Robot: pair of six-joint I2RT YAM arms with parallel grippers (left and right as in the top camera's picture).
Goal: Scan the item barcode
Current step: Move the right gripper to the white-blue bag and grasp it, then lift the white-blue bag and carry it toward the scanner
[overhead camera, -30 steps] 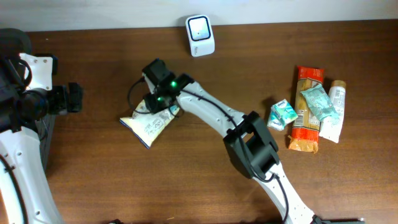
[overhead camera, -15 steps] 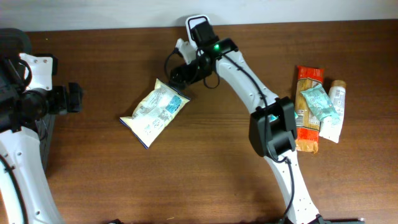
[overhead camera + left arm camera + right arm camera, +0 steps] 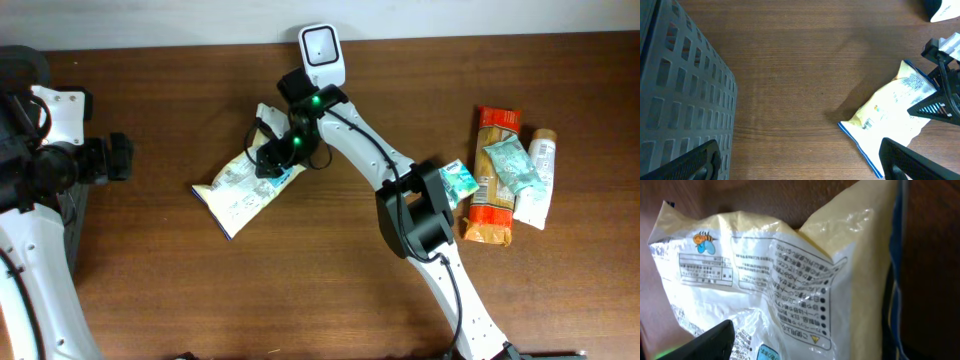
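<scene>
The item, a white and yellow bag (image 3: 238,192) with a blue edge, lies flat on the table left of centre, and it also shows in the left wrist view (image 3: 890,112). The white scanner (image 3: 322,45) stands at the back edge. My right gripper (image 3: 278,152) hangs over the bag's upper right end, jaws wide apart. In the right wrist view the bag (image 3: 790,270) fills the frame, printed text side up, between the right gripper's (image 3: 800,347) fingers (image 3: 705,342); I cannot make out a barcode. My left gripper (image 3: 118,158) stays at the far left, open with nothing in it (image 3: 800,167).
Several packets lie in a group at the right: an orange snack pack (image 3: 493,180), a green pouch (image 3: 455,183) and a pale tube (image 3: 541,175). A grey slotted basket (image 3: 680,90) stands beside the left gripper.
The right gripper left the bag, swung up beside the scanner, and has come back down over the bag's upper end. The bag has hardly shifted. The left arm has not moved.
</scene>
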